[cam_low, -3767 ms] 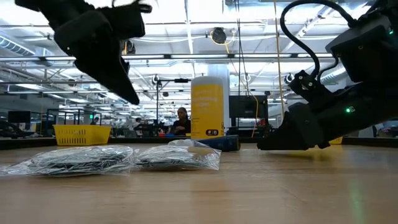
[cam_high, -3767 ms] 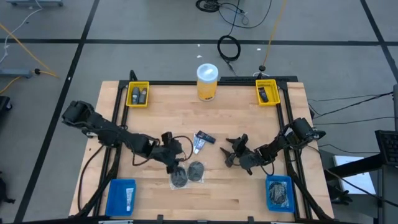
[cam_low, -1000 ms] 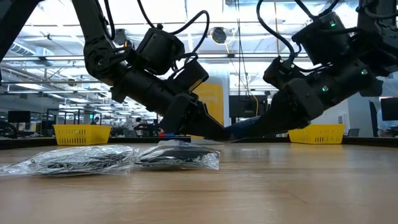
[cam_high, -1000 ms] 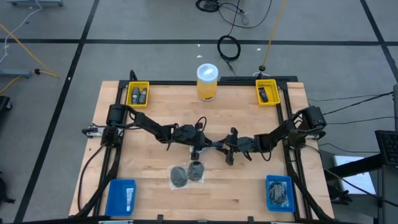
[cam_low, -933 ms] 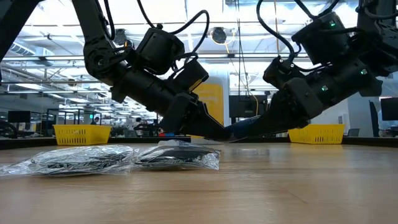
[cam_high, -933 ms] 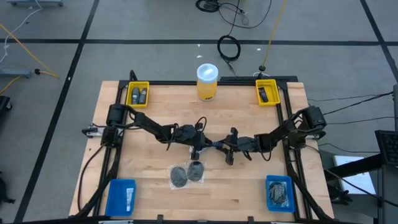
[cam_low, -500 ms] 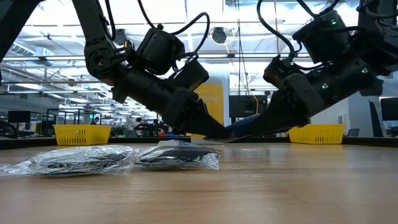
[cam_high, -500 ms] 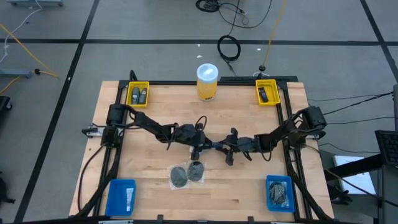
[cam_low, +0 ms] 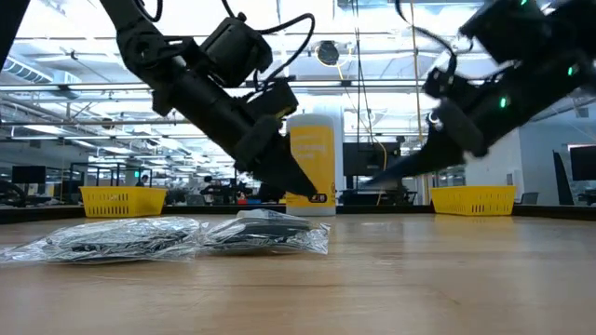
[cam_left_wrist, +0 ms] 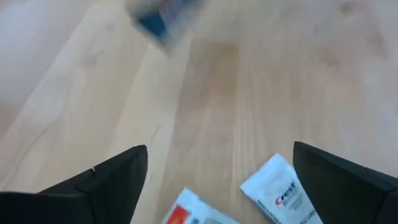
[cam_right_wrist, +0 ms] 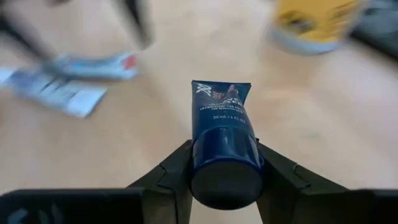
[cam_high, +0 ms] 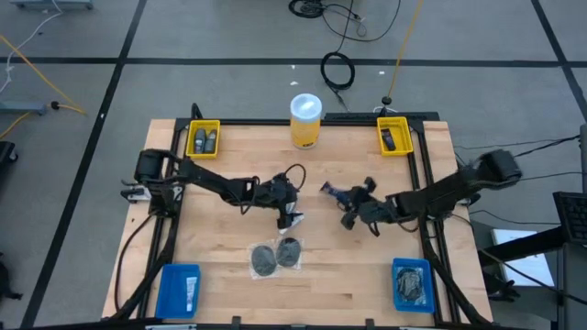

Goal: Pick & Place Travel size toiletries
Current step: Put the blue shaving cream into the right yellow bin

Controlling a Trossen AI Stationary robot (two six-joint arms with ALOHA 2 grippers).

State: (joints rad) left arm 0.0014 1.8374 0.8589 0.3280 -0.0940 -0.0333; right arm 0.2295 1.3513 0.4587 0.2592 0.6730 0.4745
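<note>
Right gripper (cam_right_wrist: 224,163): jaws clamped on dark blue tube (cam_right_wrist: 222,115), cap toward wrist, lifted off bench (cam_high: 238,284), right of yellow jar (cam_high: 306,119).
Left gripper (cam_high: 290,218): jaws spread wide, empty, just above two white tubes (cam_left_wrist: 283,194), below and slightly left of jar.
Two bagged mesh discs (cam_high: 275,256) loose on bench, further from jar.
Corner bins hold items: yellow bin (cam_high: 204,140), blue bin (cam_high: 412,283).
Judgement: partway; blue tube in transit, white tubes and discs left.
</note>
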